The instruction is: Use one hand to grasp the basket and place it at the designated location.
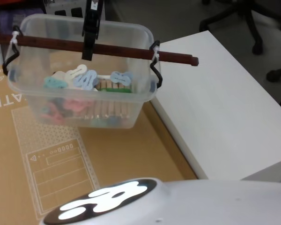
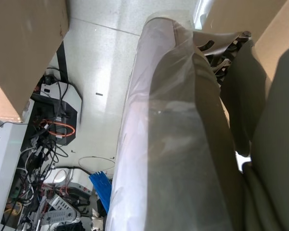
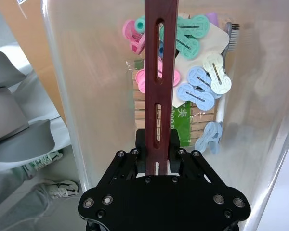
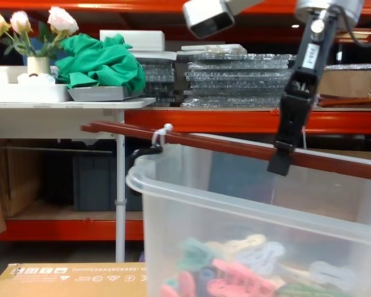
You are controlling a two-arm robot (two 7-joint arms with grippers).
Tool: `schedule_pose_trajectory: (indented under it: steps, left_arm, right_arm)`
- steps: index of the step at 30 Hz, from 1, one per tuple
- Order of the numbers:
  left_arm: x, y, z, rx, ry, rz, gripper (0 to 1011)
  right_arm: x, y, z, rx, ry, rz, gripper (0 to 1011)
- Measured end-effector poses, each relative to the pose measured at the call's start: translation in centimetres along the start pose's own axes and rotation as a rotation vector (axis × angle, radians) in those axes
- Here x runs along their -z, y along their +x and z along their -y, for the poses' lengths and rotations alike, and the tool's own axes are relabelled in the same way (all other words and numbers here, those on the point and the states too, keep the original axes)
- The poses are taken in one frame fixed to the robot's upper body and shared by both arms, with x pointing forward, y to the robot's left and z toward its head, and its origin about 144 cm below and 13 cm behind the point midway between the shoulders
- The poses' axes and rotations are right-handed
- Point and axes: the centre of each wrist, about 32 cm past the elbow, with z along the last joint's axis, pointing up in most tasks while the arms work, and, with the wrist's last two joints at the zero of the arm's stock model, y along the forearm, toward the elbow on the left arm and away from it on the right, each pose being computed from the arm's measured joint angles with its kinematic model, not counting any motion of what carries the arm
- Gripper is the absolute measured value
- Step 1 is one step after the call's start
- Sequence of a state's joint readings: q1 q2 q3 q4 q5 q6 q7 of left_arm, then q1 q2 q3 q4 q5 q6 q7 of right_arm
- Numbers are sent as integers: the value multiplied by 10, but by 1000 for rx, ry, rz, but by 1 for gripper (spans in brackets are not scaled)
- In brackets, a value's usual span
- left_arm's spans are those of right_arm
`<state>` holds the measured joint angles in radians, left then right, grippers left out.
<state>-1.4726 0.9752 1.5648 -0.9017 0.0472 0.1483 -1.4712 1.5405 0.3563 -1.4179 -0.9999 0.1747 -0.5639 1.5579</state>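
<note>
The white tabletop (image 1: 225,108) on the robot's right is probably where the load is meant to go. Its near edge is the main hazard: carried across too low, the basket's wall would strike it. The basket (image 1: 84,112) appears to hang clear above the cardboard (image 1: 122,154), to the left of that tabletop, so its whole weight is on one narrow grip and a quick sideways move could set it swinging. The wooden handle (image 1: 126,50) juts well past the rim towards the tabletop, and that end could snag. The right end effector (image 1: 88,52) is clamped tight around the handle, roughly midway between the zip ties (image 1: 154,55). If the bar twists in that pinch, the tub tips. The clothespins (image 1: 86,79) would then slide and worsen the tilt.
</note>
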Motion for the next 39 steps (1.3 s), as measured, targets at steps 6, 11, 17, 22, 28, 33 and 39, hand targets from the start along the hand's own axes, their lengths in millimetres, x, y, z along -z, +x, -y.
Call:
schedule_pose_trajectory:
  steps: [6,11,17,22,28,33,39]
  left_arm:
    - [0,0,0,0,0,0,0]
    - [0,0,0,0,0,0,0]
    - [0,0,0,0,0,0,0]
    - [0,0,0,0,0,0,0]
    - [0,0,0,0,0,0,0]
    - [0,0,0,0,0,0,0]
    - [0,0,0,0,0,0,0]
  right_arm:
    - [5,-9,2,6,-3,-55,242]
    - [8,-14,3,8,-4,-84,242]
    - [12,-28,9,15,-14,-143,242]
    - [13,-35,12,19,-24,-174,242]
    - [15,-44,18,30,-38,-216,242]
    - [20,-58,22,44,-55,-277,241]
    - [26,-74,22,69,-55,-339,242]
